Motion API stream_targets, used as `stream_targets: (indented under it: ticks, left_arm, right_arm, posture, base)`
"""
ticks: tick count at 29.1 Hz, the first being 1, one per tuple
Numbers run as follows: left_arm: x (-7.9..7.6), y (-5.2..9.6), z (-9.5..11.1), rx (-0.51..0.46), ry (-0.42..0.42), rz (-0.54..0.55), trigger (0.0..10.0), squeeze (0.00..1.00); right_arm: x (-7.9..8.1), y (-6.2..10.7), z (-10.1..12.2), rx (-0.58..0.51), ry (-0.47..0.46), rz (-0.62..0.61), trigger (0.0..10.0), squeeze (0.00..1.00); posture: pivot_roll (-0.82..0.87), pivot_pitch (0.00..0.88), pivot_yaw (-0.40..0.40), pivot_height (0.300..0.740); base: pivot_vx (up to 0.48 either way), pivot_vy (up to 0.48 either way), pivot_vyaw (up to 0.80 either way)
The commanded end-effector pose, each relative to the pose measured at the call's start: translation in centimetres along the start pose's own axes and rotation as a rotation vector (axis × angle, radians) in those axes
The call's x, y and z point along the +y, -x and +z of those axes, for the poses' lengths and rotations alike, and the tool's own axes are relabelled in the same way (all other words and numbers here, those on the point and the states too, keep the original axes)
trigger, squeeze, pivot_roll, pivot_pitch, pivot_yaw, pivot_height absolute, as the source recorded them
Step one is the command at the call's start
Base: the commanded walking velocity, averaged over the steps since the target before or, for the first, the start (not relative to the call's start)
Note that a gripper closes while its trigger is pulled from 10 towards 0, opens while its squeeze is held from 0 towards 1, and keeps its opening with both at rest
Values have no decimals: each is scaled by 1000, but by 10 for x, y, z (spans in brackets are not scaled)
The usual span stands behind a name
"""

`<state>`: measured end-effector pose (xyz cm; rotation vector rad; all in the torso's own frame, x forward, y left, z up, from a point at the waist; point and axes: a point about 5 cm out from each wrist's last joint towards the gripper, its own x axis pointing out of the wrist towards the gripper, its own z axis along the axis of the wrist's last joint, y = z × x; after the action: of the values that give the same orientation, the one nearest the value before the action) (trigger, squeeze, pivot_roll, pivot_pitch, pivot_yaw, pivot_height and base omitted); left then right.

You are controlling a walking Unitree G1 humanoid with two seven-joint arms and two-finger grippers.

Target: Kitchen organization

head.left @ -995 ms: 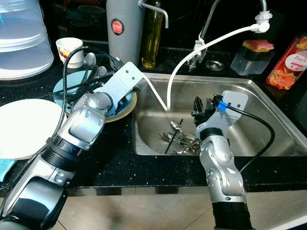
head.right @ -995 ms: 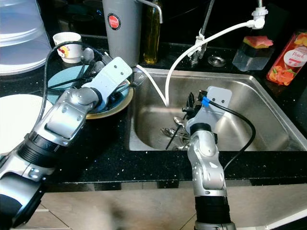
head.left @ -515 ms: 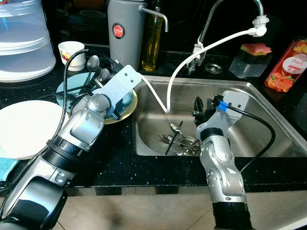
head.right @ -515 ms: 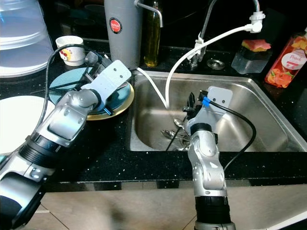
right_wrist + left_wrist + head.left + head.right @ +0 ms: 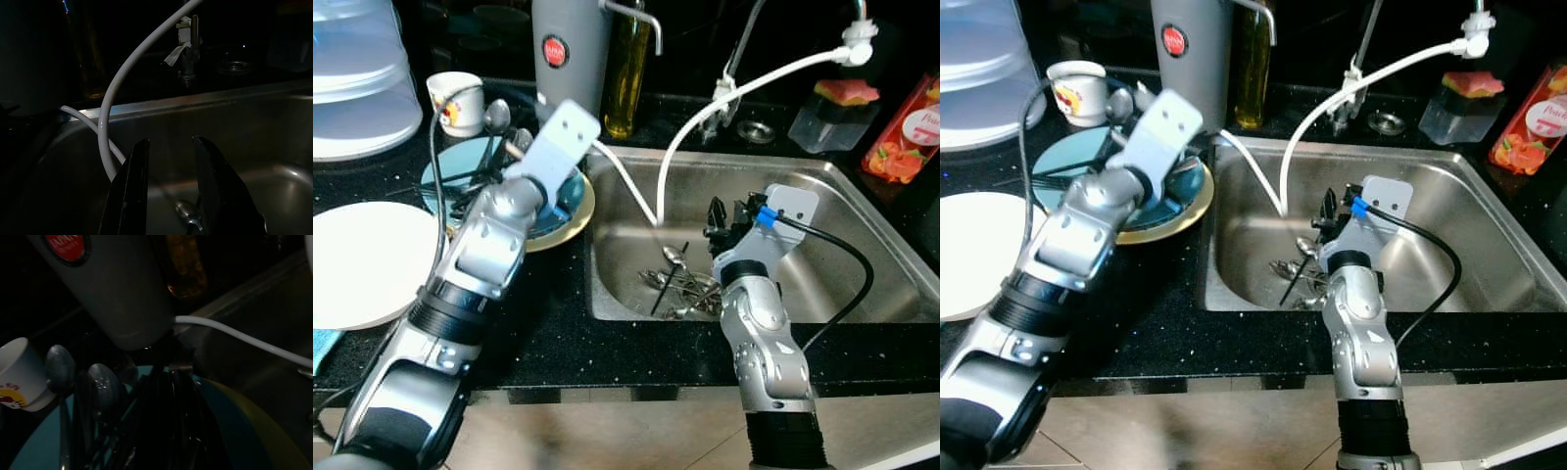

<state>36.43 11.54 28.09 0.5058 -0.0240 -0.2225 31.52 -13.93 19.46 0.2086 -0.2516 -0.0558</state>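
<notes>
A teal plate (image 5: 445,176) on a yellow-rimmed plate (image 5: 576,217) sits on the black counter left of the sink (image 5: 822,171). Several spoons (image 5: 495,117) with dark handles rest on it. My left gripper (image 5: 170,396) hovers just over that plate's sink side, fingers pressed together, tips pointing at the grey flask (image 5: 570,49). In the sink lies a heap of cutlery (image 5: 680,284). My right gripper (image 5: 729,215) hangs over the sink, well above that heap, open with nothing between its fingers (image 5: 132,191). A spoon bowl (image 5: 186,210) shows below them.
A white hose (image 5: 705,113) curves from the tap into the sink, passing close to both grippers. An oil bottle (image 5: 628,69) and a small cup (image 5: 455,103) stand behind the plates. A white plate (image 5: 357,264) and a clear container (image 5: 357,69) are at the left; a red bottle (image 5: 906,127) is far right.
My left wrist has lifted and swung toward the grey flask, above the plate's edge. The right arm stays where it was over the sink. The camera shifted slightly.
</notes>
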Motion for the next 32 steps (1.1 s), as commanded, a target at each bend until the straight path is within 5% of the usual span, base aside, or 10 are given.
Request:
stream_targets:
  ticks: [1,8,12,24,25,32]
  left_arm:
    - [5,-2,3,13,33,37,10000,0]
    - [14,-5,-10,101,73,95,10000,0]
    - [20,-6,-30,234,121,135,10000,0]
    - [19,-8,-40,287,216,103,10000,0]
    - [20,-9,-35,256,236,100,10000,1000]
    - [20,-7,-10,135,301,55,10000,1000]
  right_arm:
    - [-3,-3,14,-46,5,-2,10000,0]
    - [0,-10,43,-152,50,31,10000,0]
    - [10,-13,66,-228,61,87,10000,0]
    - [26,-14,75,-219,97,205,10000,0]
    - [26,-15,75,-219,97,205,10000,0]
    - [28,-15,77,-215,113,215,10000,0]
  posture:
    - [209,42,-108,740]
    - [207,41,-107,740]
    - [205,40,-106,740]
    - [204,39,-106,740]
    - [204,38,-109,740]
    - [206,36,-109,740]
  base:
    - [0,0,0]
    - [0,0,0]
    - [0,0,0]
    - [0,0,0]
    - [0,0,0]
    - [0,0,0]
